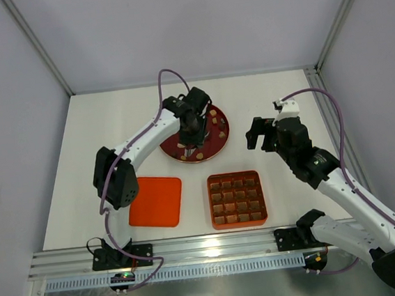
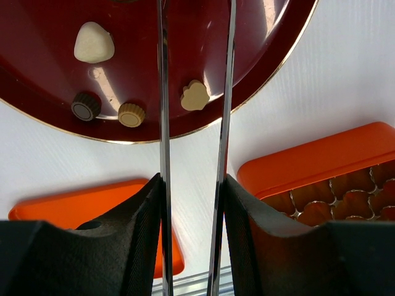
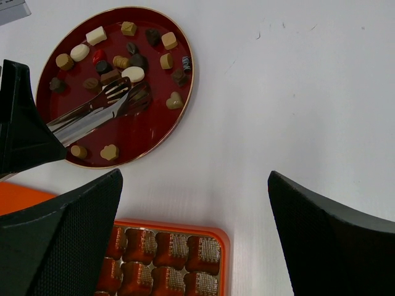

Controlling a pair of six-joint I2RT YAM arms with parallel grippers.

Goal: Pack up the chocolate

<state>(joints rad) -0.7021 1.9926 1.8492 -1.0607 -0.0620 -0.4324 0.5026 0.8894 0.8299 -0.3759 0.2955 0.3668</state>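
From above, we see the left claw (image 1: 191, 136) reaching over a dark red round plate (image 1: 218, 140) at the far middle of the white counter (image 1: 111, 121). The chocolate (image 1: 214, 120) lies scattered on that plate. Nearer the arm bases sit an orange-red gridded tray (image 1: 235, 178) and, to its left and apart from it, a flat orange-red lid (image 1: 156, 202). The right claw (image 1: 260, 133) hangs to the right of the plate. In the left wrist view, the left claw (image 2: 192, 185) is pressed against the two metal arms of a pair of tongs (image 2: 163, 92), pinching them. The tongs run out over the plate's near rim, where a cream piece (image 2: 94, 43), a dark round one, a caramel round one and a cream flower-shaped one lie. In the right wrist view, the right claw (image 3: 194, 179) is spread wide with nothing between its fingers, above bare counter. Beyond it the tongs' slotted tips (image 3: 126, 98) rest among the chocolate on the plate. We cannot tell whether they grip a piece.
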